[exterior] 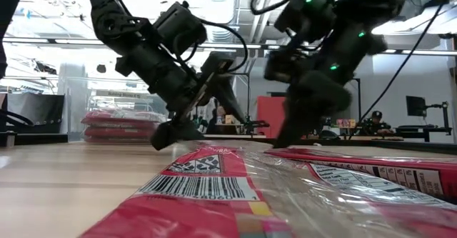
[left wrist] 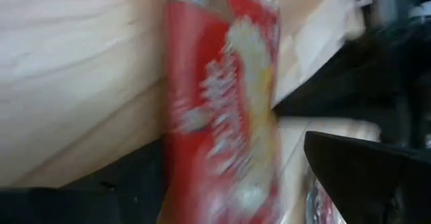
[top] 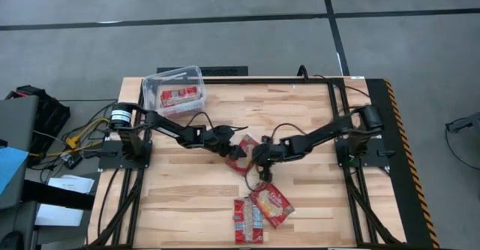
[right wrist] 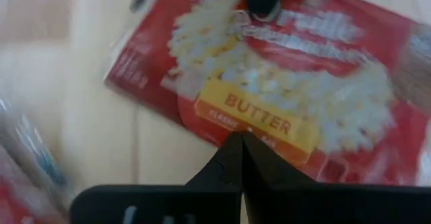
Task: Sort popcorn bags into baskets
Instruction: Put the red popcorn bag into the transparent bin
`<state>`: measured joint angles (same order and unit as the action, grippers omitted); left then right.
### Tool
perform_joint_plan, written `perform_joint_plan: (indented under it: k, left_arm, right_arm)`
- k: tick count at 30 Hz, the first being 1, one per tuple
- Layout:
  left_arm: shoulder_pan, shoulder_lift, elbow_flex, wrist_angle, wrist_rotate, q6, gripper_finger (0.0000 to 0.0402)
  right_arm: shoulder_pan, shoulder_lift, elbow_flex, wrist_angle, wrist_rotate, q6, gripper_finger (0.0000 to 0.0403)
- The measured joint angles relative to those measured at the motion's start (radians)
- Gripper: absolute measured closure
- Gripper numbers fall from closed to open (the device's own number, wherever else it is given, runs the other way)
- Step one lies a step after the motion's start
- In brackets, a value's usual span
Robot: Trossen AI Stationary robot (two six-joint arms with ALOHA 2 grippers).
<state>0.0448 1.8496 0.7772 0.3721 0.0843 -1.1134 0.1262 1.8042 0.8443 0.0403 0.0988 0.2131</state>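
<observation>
The clear tub (top: 174, 91) stands at the far left corner of the wooden table (top: 315, 205), and I use it as my reference. Through its see-through wall I see at least one red packet (top: 180, 95) lying flat inside, so I judge the sorting has begun, but most of it is left to do.

Toward the middle of the table, well apart from the tub, the left gripper (top: 230, 148) and the right gripper (top: 260, 160) meet over a red popcorn bag (top: 244, 154). In the left wrist view this bag (left wrist: 222, 109) stands between the two dark fingers (left wrist: 363, 170), and it looks lifted at one edge, but I think the left gripper is open around it, though the picture is blurred. The right gripper has its two fingers pressed together with no gap and nothing between them, just above a bag with a yellow "BUTTER" label (right wrist: 259, 116).

Farther still from the tub, at the near edge of the table, a small heap of packets (top: 260, 209) waits; I count two there, overlapping each other, some showing pale panels with print.

The packets are flat and rectangular, wrapped in a shiny, wrinkled transparent film that catches the light; one near packet (exterior: 207, 188) shows a barcode. The tub is thin rigid plastic with rounded corners. The table has light wood planks, smooth, with a black frame.
</observation>
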Motion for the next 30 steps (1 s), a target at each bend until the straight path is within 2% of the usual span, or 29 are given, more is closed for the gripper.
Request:
perform_joint_plan:
  k: [5,9,13,19,22,26,30]
  left_arm:
    - [0.001,0.02,0.0,0.042,0.019,-0.028,0.0087]
    - [0.002,0.026,0.007,0.037,0.037,-0.039,0.0134]
    - [0.009,0.023,0.011,0.033,0.065,-0.041,0.0217]
    - [0.019,0.022,0.009,0.048,0.087,-0.019,0.0376]
    - [0.021,0.023,0.015,0.052,0.102,-0.018,0.0387]
    - [0.022,0.0,0.041,0.032,0.181,-0.021,0.0395]
    - [0.031,-0.084,0.109,0.026,0.271,-0.008,0.0397]
  right_arm:
    - [-0.028,0.06,0.042,0.071,-0.049,-0.009,0.0389]
    - [-0.042,0.058,0.06,0.036,-0.078,-0.011,0.0372]
    - [-0.042,0.006,0.063,-0.044,-0.073,-0.035,0.0369]
    - [-0.049,-0.15,0.063,-0.177,-0.058,-0.09,0.0389]
    - [-0.053,-0.233,0.062,-0.251,-0.038,-0.094,0.0391]
    - [-0.057,-0.366,0.063,-0.38,0.027,-0.094,0.0378]
    - [-0.057,-0.517,0.063,-0.502,0.11,-0.094,0.0368]
